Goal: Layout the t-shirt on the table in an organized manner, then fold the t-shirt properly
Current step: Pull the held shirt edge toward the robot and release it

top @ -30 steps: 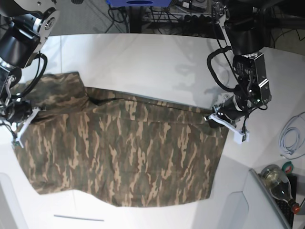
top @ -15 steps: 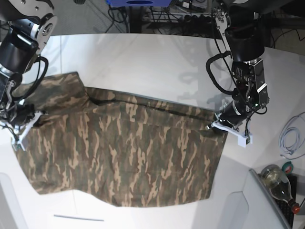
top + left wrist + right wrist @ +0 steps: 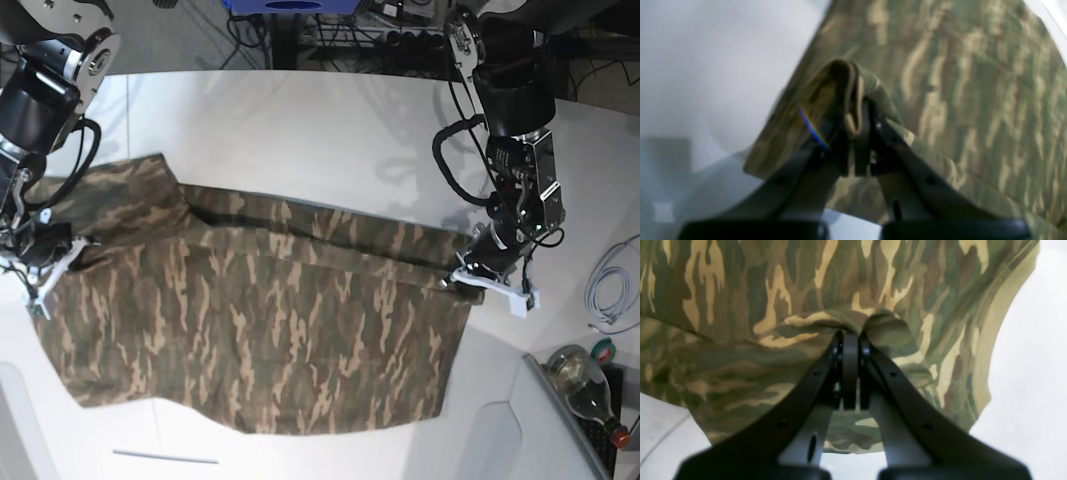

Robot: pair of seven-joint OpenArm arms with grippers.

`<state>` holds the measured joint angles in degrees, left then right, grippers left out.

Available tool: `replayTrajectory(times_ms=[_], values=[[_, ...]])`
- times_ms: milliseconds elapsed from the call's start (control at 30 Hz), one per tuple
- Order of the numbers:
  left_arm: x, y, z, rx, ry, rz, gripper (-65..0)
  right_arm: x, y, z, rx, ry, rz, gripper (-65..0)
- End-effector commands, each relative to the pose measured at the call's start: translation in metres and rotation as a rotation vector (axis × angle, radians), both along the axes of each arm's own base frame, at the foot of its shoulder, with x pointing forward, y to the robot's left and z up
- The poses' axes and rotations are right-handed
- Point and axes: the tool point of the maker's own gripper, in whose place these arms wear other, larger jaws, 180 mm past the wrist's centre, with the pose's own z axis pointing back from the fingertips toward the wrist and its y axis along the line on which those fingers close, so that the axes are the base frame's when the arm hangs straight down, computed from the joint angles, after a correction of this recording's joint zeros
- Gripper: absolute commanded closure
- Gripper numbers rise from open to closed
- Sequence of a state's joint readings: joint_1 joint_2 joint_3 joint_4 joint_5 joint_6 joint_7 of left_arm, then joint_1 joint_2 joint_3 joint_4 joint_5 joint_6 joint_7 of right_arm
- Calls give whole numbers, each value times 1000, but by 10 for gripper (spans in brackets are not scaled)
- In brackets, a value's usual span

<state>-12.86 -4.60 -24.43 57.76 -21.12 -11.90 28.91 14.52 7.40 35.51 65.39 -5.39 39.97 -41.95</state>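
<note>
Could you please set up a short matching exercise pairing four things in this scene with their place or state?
Things:
1. left gripper
2. right gripper
3. t-shirt
4. glass bottle

Places or states:
A. spread across the white table
B. shut on cloth at the shirt's edge, base view's right
C. lying at the base view's lower right corner
D. shut on cloth at the shirt's edge, base view's left

Pairs: 1-B, 2-D, 3-A, 4-C

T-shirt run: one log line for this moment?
t-shirt: spread on table | left end effector: shut on t-shirt | right end effector: shut on t-shirt
</note>
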Motion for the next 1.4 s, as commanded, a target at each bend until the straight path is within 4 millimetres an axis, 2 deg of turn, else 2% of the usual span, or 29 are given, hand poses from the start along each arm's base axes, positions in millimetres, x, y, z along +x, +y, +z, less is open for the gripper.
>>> replayTrajectory(times_ms=[0, 167, 300, 433, 700, 767, 867, 933, 967, 1067, 1100, 1167, 1267, 1367], values=[[13, 5, 13, 3, -49, 11, 0, 15, -8, 18, -13, -64, -8, -2], [16, 4, 6, -10, -45, 25, 0, 16, -12, 18, -16, -69, -39, -3], [18, 6, 9, -3, -65, 35, 0, 22, -13, 21, -14, -110, -56, -3], [19, 6, 10, -4, -69, 38, 0, 18, -20, 17, -23, -110, -109, -3], [29, 5, 19, 2, -89, 30, 0, 19, -18, 17, -18, -120, -110, -14], [30, 4, 19, 0, -91, 29, 0, 18, -18, 17, -20, -120, -109, -81], [30, 4, 19, -1, -91, 30, 0, 15, -19, 16, -22, -115, -112, -263], [30, 5, 19, -4, -92, 35, -13, 7, -32, 18, -25, -127, -160, -353], [30, 5, 20, -5, -93, 37, -86, 3, -39, 23, -25, -147, -194, -371], [32, 7, 24, -1, -106, 39, -303, -17, -45, 29, -23, -185, -277, -369], [32, 8, 24, -2, -108, 42, -360, -22, -47, 33, -34, -194, -292, -369], [33, 12, 27, 7, -115, 41, -467, -44, -41, 27, -47, -142, -295, -369], [34, 38, 47, 38, -188, 102, -558, -62, -21, 20, -2, -111, -310, -371], [15, 74, 58, 59, -230, 205, -571, -80, -5, 13, 92, -112, -353, -371]])
